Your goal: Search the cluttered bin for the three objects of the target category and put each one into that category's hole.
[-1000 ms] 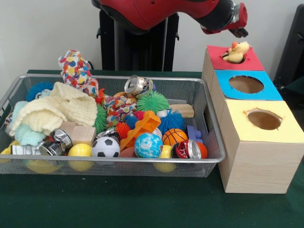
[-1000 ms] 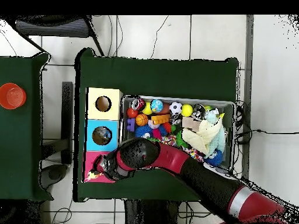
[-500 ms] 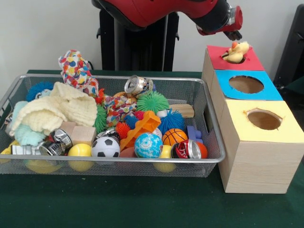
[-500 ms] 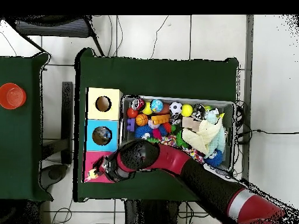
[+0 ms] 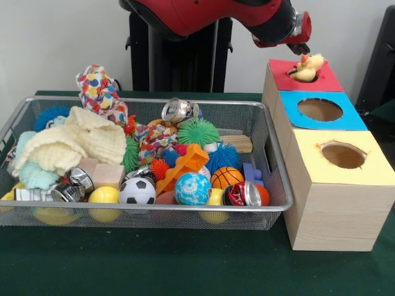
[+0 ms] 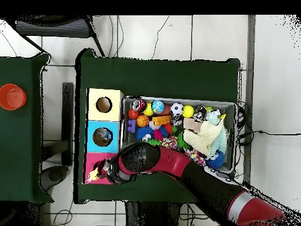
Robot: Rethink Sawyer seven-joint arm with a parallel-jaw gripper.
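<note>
A small yellow plush duck (image 5: 307, 68) sits in the hole of the red-topped box (image 5: 327, 80), sticking up out of it. My gripper (image 5: 300, 45) hangs just above and to the left of the duck, apart from it. Seen from overhead, the gripper (image 6: 106, 170) is over the red box (image 6: 94, 160) with the duck (image 6: 92, 175) beside it. The wire bin (image 5: 185, 100) holds a spotted cloth toy (image 5: 99, 92), a cream cloth (image 5: 68, 145), spiky balls, cans, sports balls and wooden blocks.
A blue-topped box (image 5: 345, 117) and a yellow-topped box (image 5: 370, 160), each with a round hole, stand in a row with the red one to the right of the bin. A red cup (image 6: 12, 96) sits on a side table in the overhead view.
The gripper has drifted a little to the left in the front view and down, closer to the duck. The duck stays put in the red box's hole.
</note>
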